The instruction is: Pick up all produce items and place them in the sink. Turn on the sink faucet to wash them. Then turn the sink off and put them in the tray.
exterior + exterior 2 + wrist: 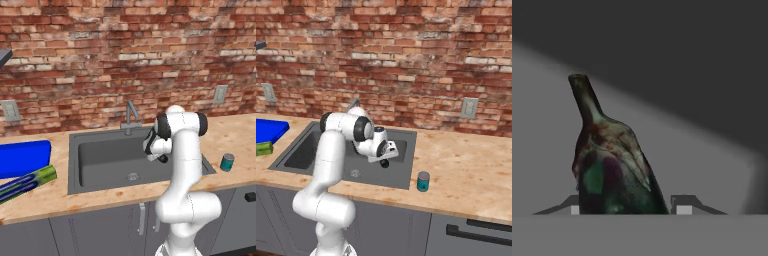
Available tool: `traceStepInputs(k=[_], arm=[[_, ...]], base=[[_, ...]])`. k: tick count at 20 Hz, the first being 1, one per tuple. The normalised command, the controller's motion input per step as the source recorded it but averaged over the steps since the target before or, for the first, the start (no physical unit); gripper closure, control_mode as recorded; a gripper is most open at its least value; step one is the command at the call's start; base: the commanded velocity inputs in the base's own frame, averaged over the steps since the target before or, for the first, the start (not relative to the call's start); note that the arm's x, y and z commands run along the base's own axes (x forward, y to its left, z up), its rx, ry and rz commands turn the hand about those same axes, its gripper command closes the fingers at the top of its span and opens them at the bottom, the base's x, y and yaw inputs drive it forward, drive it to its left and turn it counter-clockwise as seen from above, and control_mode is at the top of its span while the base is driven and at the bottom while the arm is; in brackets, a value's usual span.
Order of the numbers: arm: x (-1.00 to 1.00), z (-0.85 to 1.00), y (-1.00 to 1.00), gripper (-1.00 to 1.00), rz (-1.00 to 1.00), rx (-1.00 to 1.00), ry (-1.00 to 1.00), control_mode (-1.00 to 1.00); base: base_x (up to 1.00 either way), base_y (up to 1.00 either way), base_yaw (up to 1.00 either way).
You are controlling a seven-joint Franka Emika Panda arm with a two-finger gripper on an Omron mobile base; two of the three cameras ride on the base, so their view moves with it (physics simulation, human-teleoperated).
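Gripper (628,207) over the sink (100,155), fingers closed on the dark, teardrop-shaped produce item (609,165), which sits between the two fingertips, its narrow stem pointing away from the hand. Faucet (131,117) behind the gripper; blue tray (22,157) well apart to its left; teal can (227,162) to its right.

A teal can (227,162) stands upright on the wooden counter (235,135), right of the basin near the front edge. A green-and-blue striped box (27,182) lies far left, before a brick wall (125,50) with two outlets (220,93).
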Motion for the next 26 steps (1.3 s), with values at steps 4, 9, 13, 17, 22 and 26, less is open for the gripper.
traceStepInputs(k=[4,9,13,17,22,26], arm=[[-0.4,1.0,0.02,1.0,0.0,-0.02,-0.09,-1.0],[-0.62,0.91,0.14,1.0,0.0,-0.01,-0.04,-1.0],[-0.67,0.75,0.44,1.0,0.0,-0.01,0.0,-1.0],[-0.61,0.67,0.59,1.0,0.0,-0.03,0.0,-1.0],[-0.52,0.63,0.7,1.0,0.0,-0.05,0.0,-1.0],[-0.32,0.44,0.83,1.0,0.01,-0.07,0.06,-1.0]], base=[[0.0,0.0,0.0],[0.0,0.0,0.0],[0.0,0.0,0.0],[0.0,0.0,0.0],[0.0,0.0,0.0],[0.0,0.0,0.0]])
